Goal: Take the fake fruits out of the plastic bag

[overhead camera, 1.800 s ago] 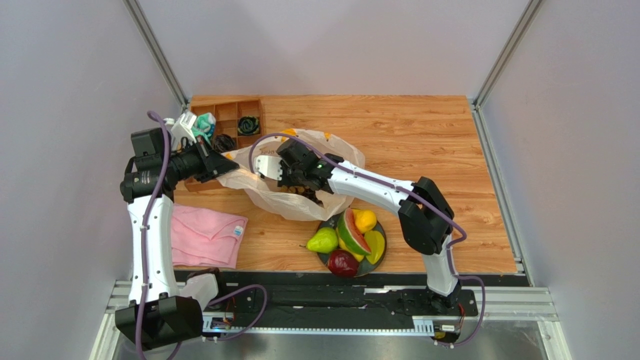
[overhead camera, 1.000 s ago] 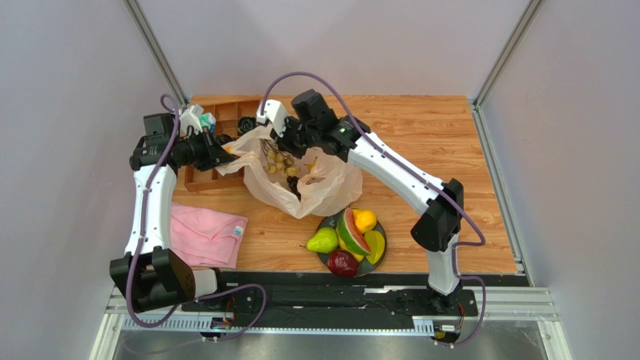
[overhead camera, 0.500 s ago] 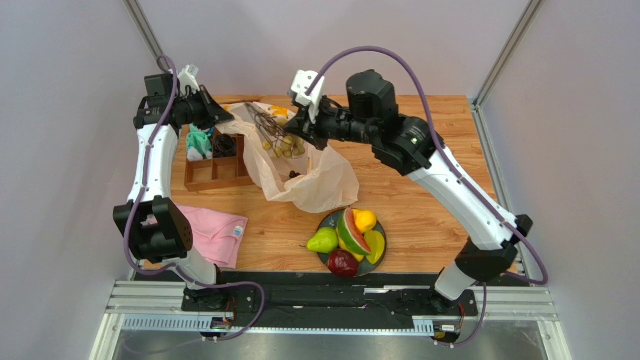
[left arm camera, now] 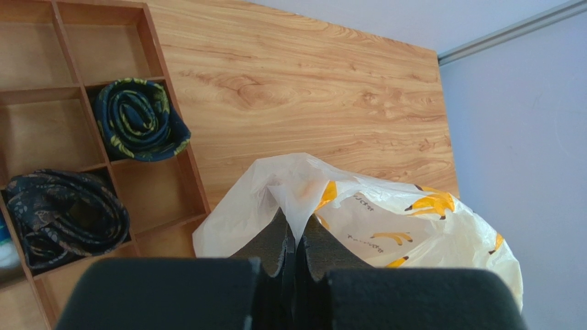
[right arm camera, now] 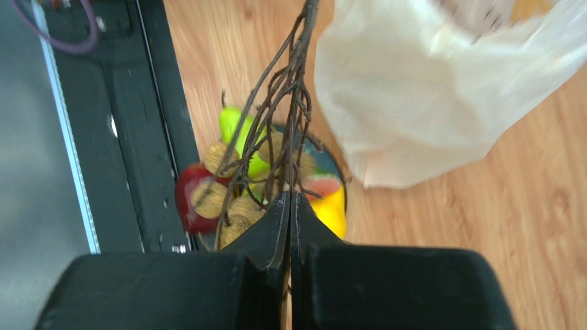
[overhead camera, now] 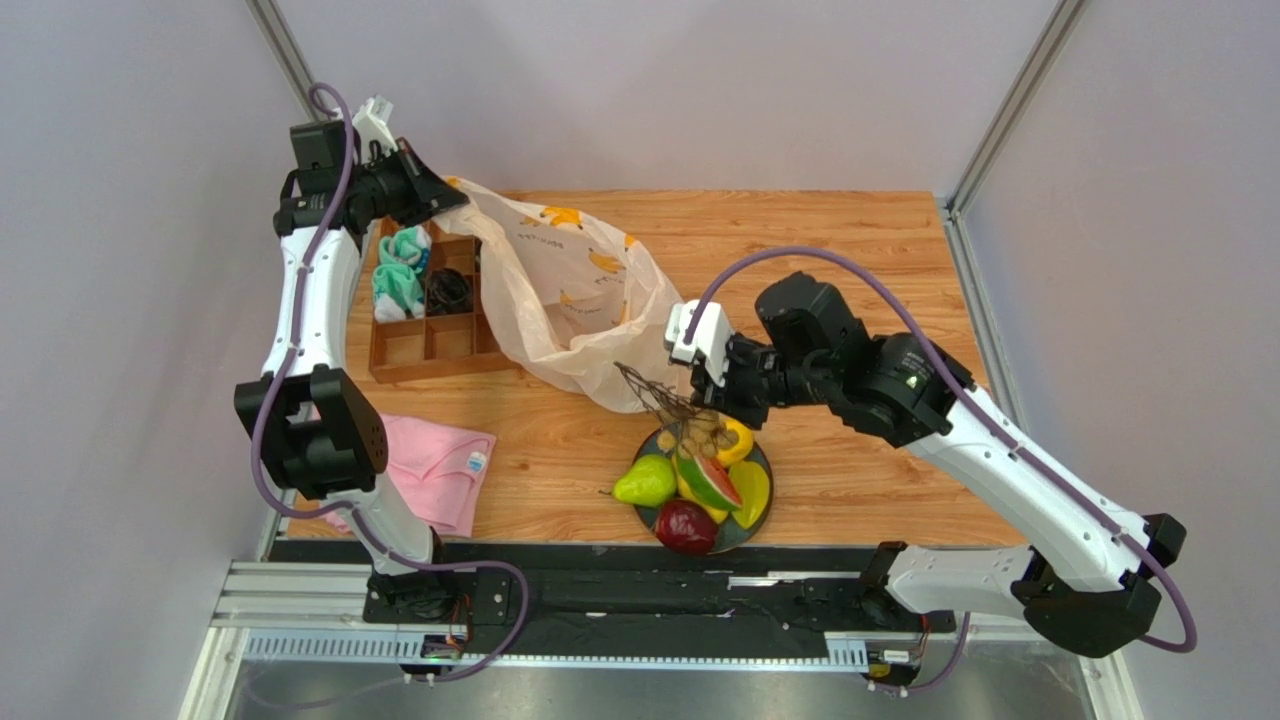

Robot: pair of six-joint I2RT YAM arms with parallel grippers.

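Since half a second ago the right arm has swung from over the plastic bag (overhead camera: 564,300) to over the plate (overhead camera: 762,513), bringing the pale grape bunch (overhead camera: 687,432) out with it. The left arm has drawn the bag's edge farther back and higher.

From above, the right pincer (overhead camera: 718,393) is seen beside the plate, but its grip is unclear. Its own wrist camera settles it: the right pincer (right arm camera: 289,206) is shut on the bunch's brown stem, and the grapes (right arm camera: 238,206) hang over the fruit; whether they touch it cannot be told. The left wrist camera shows the left pincer (left arm camera: 295,240) pinched closed on a fold of the bag (left arm camera: 386,220), which the top view shows held up at the counter's (overhead camera: 842,255) far left corner.

On the one plate lie six fruits: green pear (overhead camera: 646,482), watermelon slice (overhead camera: 700,483), a yellow one under it, lemon (overhead camera: 736,444), mango (overhead camera: 750,492), dark red apple (overhead camera: 685,525). In the wooden tray (overhead camera: 436,342) the top view shows one teal sock roll (overhead camera: 400,285) and one black; the left wrist view shows two dark rolls (left arm camera: 141,127). One pink cloth (overhead camera: 428,465) lies near the front.

Small dark print beside the bag's bananas is too fine to read.
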